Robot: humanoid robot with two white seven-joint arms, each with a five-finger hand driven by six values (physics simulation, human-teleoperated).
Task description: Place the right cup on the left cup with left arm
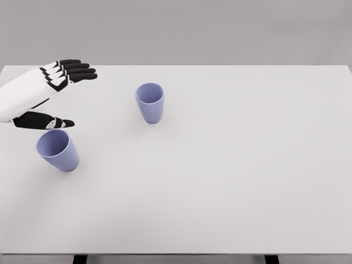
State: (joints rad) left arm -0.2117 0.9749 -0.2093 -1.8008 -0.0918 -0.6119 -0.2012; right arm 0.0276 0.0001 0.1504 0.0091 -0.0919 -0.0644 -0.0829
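Note:
Two matching lavender-blue cups stand upright on the white table (231, 181). The right cup (150, 103) is near the middle, toward the far side. The left cup (58, 150) stands nearer, at the left. My left hand (69, 96) comes in from the left edge and hovers above and behind the left cup, well left of the right cup. Its black fingers (77, 70) stretch out straight and the thumb (47, 121) points right, with nothing held between them. The right arm does not show.
Past the table's far edge (176, 65) there is a plain grey wall. Black table legs (80, 258) show at the bottom edge.

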